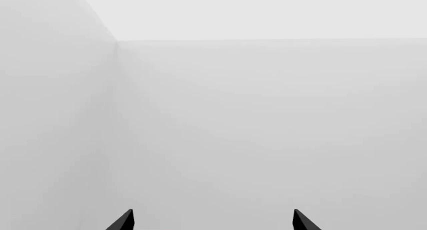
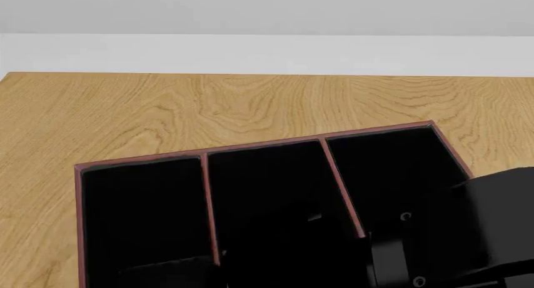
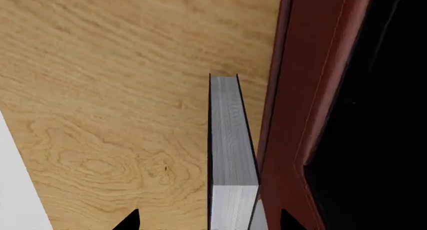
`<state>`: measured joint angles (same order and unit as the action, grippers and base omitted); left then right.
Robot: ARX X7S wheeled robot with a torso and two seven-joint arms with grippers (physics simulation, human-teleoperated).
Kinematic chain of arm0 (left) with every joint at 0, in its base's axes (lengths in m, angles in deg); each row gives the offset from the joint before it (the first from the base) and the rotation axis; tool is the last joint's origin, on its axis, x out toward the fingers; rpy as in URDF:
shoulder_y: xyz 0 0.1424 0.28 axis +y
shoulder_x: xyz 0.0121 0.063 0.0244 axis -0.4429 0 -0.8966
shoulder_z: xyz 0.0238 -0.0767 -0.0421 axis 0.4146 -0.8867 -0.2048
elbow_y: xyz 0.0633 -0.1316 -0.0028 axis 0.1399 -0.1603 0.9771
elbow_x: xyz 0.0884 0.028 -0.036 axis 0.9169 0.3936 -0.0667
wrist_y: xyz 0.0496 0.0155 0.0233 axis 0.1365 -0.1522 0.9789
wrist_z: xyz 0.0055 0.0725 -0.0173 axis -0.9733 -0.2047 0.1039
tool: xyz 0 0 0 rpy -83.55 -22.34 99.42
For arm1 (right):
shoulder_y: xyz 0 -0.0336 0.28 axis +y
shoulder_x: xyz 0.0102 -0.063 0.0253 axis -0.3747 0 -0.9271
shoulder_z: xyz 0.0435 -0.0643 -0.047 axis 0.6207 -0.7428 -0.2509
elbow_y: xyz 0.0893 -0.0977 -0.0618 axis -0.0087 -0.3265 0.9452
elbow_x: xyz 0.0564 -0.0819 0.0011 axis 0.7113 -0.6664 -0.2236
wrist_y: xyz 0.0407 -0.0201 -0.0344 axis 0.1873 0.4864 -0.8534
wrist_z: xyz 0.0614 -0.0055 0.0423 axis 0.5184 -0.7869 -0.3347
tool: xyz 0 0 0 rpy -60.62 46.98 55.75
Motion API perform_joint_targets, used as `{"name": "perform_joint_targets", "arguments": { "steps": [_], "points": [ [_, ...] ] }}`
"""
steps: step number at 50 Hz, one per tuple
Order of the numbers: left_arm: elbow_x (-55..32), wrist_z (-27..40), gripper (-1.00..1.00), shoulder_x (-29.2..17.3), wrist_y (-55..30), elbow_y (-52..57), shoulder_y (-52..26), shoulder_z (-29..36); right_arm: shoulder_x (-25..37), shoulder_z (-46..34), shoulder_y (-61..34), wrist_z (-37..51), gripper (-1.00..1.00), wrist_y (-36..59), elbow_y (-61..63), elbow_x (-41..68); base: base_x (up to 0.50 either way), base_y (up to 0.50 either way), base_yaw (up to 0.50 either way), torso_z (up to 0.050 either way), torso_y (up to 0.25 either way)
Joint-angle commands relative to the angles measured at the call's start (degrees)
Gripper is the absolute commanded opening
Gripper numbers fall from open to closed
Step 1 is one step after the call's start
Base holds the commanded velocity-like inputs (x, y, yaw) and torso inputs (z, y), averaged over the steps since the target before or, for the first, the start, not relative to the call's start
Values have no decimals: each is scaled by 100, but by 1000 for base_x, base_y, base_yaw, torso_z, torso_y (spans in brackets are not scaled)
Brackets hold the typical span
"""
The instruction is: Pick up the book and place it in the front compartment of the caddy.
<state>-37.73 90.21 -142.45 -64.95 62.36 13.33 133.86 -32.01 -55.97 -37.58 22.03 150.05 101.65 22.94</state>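
Wood table [image 3: 100, 90]: only R wrist shows book [image 3: 231, 140].

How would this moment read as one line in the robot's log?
stage: approach | right gripper: open, straddling book | book: outside caddy, beside its wall | left gripper: open, idle

table [image 2: 125, 107]: light wood-grain top | wall [image 2: 267, 10]: plain pale grey behind the table's far edge

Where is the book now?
In the right wrist view, the book stands on the wooden table, outside the caddy, close beside its red-brown wall.
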Motion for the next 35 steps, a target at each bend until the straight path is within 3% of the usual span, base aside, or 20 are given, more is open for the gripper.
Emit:
{"name": "perform_joint_targets", "arguments": {
  "steps": [1, 35],
  "points": [
    [4, 20, 100, 3, 12, -14, -175, 194, -7, -212, 51, 23, 100, -68, -129, -112, 0, 0, 0, 0, 0],
    [-17, 10, 100, 48, 7, -79, -318, 316, -164, -686, 327, 182, 100, -355, -615, -501, 0, 0, 0, 0, 0]
  ]
}}
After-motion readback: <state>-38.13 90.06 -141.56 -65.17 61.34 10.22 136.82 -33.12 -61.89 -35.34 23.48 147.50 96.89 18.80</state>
